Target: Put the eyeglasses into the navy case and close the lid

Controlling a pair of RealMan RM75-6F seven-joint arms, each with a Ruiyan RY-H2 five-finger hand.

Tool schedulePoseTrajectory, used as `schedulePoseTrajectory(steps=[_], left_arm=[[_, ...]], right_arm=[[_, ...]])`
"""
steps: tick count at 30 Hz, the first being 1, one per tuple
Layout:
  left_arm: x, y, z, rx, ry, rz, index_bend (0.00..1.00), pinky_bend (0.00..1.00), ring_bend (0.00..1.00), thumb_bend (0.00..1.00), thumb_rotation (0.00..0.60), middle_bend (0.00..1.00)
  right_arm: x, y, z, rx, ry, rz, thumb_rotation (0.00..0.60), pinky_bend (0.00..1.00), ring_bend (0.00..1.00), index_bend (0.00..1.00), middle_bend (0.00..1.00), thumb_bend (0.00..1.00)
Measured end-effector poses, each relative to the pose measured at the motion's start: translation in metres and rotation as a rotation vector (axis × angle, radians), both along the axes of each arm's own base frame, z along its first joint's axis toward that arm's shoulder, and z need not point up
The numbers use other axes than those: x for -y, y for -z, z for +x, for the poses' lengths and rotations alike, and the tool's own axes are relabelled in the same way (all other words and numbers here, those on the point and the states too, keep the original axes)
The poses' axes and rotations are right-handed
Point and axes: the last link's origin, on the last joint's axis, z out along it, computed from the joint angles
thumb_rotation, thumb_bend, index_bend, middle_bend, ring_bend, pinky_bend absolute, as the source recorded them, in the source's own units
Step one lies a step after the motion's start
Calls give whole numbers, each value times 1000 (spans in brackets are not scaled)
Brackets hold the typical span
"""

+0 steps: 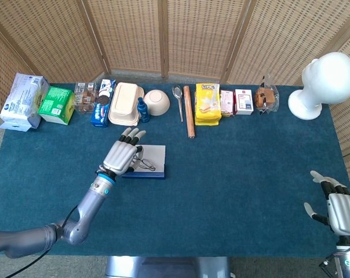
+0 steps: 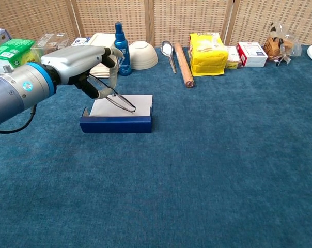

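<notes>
The navy case [image 2: 116, 124] [image 1: 157, 173] lies open on the blue cloth, its pale inner lining facing up. My left hand [image 2: 89, 70] [image 1: 121, 156] hovers over the case's left part and pinches the thin-framed eyeglasses [image 2: 120, 101] [image 1: 145, 166]. The glasses slant down to the right, over the lining; whether they touch it I cannot tell. My right hand [image 1: 343, 209] hovers over the table's near right corner, fingers apart, holding nothing; the chest view does not show it.
Along the back edge stand a blue bottle [image 2: 119, 42], a white bowl [image 2: 142, 55], a spoon [image 2: 169, 54], a wooden roller [image 2: 184, 64], a yellow packet [image 2: 207, 53], small boxes [image 2: 252, 53] and stacked white trays [image 1: 126, 103]. A white mannequin head [image 1: 325, 81] stands far right.
</notes>
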Motion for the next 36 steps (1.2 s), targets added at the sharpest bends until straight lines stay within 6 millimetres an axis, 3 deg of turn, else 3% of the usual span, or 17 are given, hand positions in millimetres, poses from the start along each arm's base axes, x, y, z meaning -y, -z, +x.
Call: schedulePoseTrajectory(steps=[7,15,24,33,36], left_arm=[[8,18,-5,-58,25,-51,535,0,0,463,600,58],[13,19,-8,-94,35,-66,358,0,0,424,600,0],[13,15,-10,-104,19,-57,352,0,0,403,600,0],[9,-8,-14,-18,-25,-14,400,0,0,389,596,48],[8,-16,-18,-6,-43,-11,391,15,7,386,550,97]], right_arm=[[-1,-1,1,0,0,-1,600,293,229,171,312,266],[0,0,3,1,-4,-1,600,293,231,171,312,267],[-1,0,4,1,-6,0,600,293,234,172,312,265],[0,0,5,-2,-8,-1,600,293,234,171,312,266],[1,2,5,-1,-9,4,600,293,235,172,312,266]])
